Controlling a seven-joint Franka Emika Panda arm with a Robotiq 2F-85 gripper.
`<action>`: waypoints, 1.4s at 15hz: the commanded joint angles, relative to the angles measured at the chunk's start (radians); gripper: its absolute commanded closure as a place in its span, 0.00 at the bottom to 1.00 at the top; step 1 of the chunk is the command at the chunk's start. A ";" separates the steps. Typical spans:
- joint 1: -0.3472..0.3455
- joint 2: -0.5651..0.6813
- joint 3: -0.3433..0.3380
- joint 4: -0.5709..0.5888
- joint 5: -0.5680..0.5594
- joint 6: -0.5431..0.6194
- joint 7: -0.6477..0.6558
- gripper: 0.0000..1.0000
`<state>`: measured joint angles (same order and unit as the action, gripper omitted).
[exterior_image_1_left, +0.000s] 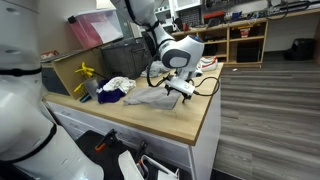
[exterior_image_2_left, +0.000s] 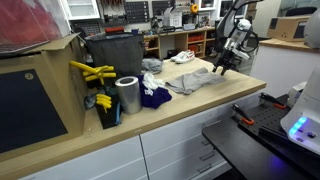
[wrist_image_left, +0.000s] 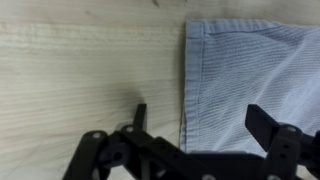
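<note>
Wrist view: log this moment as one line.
gripper: open | straddling: striped cloth edge | surface: wooden countertop | contact: cannot tell

Looks like a robotics lab or workshop. Shows, in both exterior views, a long wood-topped workbench (exterior_image_2_left: 195, 105) over white drawers (exterior_image_2_left: 180, 150), open shelving (exterior_image_1_left: 245, 40) crammed with gear at one o'clock, and, in the first only, grey plank flooring (exterior_image_1_left: 270, 110) at three o'clock.

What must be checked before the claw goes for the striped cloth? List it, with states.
1. Claw open: ok.
2. Edge of the striped cloth lies between the fingers: ok.
3. Cloth flat on the counter below the claw: ok.
4. Gap between claw and cloth: cannot tell.
5. Metal can well apart from the claw: ok.
</note>
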<state>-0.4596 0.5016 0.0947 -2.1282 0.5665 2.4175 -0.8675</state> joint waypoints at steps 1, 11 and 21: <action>0.001 0.022 0.007 0.028 0.074 -0.032 -0.058 0.00; 0.045 0.079 0.007 0.025 0.177 -0.027 -0.121 0.00; 0.112 0.039 -0.020 0.002 0.135 0.011 -0.094 0.00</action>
<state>-0.3942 0.5572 0.0992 -2.1191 0.7193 2.4091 -0.9570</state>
